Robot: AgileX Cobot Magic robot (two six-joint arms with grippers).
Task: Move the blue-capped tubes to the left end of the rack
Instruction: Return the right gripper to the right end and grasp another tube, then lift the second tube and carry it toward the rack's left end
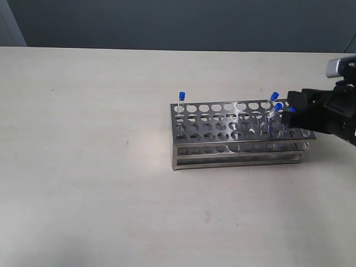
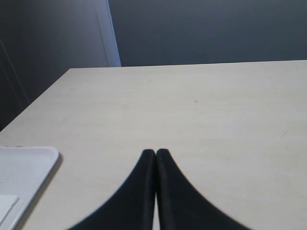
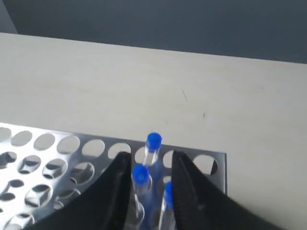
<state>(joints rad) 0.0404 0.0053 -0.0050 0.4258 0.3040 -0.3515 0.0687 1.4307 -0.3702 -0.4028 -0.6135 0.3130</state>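
Three blue-capped tubes (image 3: pixel 140 173) clustered at right end of rack (image 1: pixel 222 119). Fourth tube (image 1: pixel 181 95) alone in back corner hole at left end. Right tool (image 3: pixel 150 158) open, jaws straddling cluster, two tubes between them, nothing clamped yet. Likely best: centre on one tube only, close just under cap, lift straight up clear of holes, else neighbour snags or tips. Left tool (image 2: pixel 156 153) closed, empty, over bare counter (image 2: pixel 192 105) near white tray (image 2: pixel 24 167).

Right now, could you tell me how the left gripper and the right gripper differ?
The left gripper is shut; the right gripper is open. The left gripper hangs over the tabletop, while the right gripper straddles blue-capped tubes at the right end of the rack in the exterior view. Both have black fingers.
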